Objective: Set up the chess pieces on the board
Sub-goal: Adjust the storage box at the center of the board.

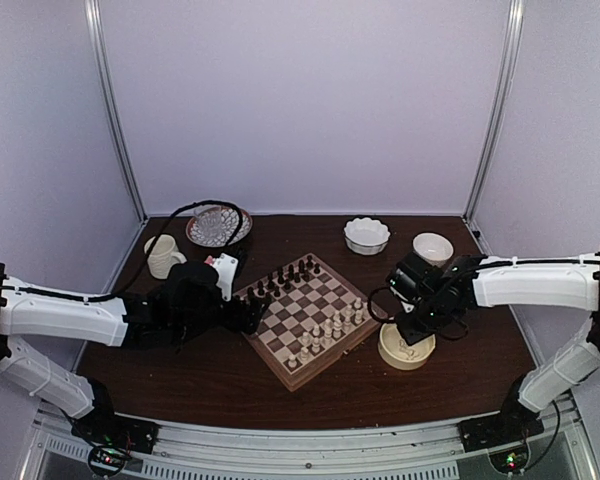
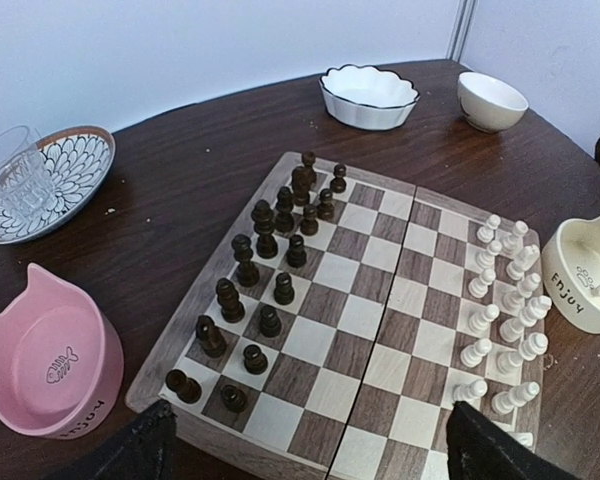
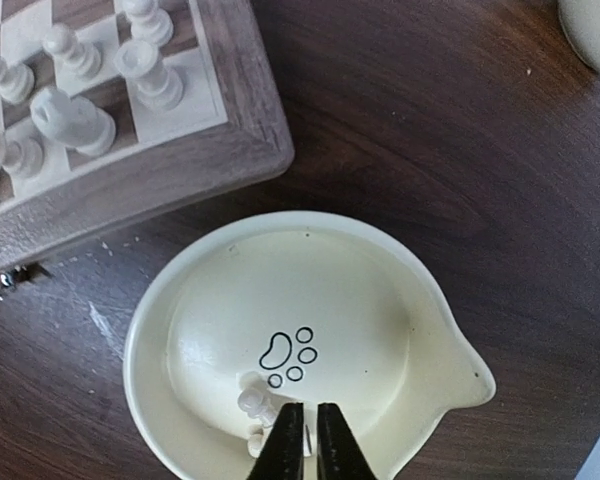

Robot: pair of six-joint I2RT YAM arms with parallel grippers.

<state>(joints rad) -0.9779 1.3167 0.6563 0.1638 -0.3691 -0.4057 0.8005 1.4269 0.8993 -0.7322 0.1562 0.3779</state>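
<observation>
The board (image 1: 280,368) lies mid-table, also in the left wrist view (image 2: 350,330) and right wrist view (image 3: 180,160). Cream-white chess pieces (image 1: 330,325) stand in two rows at its right end (image 2: 505,300) (image 3: 75,120); dark pieces (image 2: 265,270) fill the left end. My left gripper (image 1: 250,315) is open and empty at the board's left edge (image 2: 320,462). My right gripper (image 1: 412,330) is over a cream paw-print bowl (image 3: 310,280), jaws almost closed (image 3: 303,445) on a white piece (image 3: 248,400) lying in it; a second small piece lies beside it.
A pink cat bowl (image 2: 45,365) sits left of the board. A patterned plate (image 2: 75,160) holding a glass (image 2: 20,175), a cream mug (image 1: 163,256), a scalloped white bowl (image 2: 368,95) and a small white bowl (image 2: 492,100) stand behind.
</observation>
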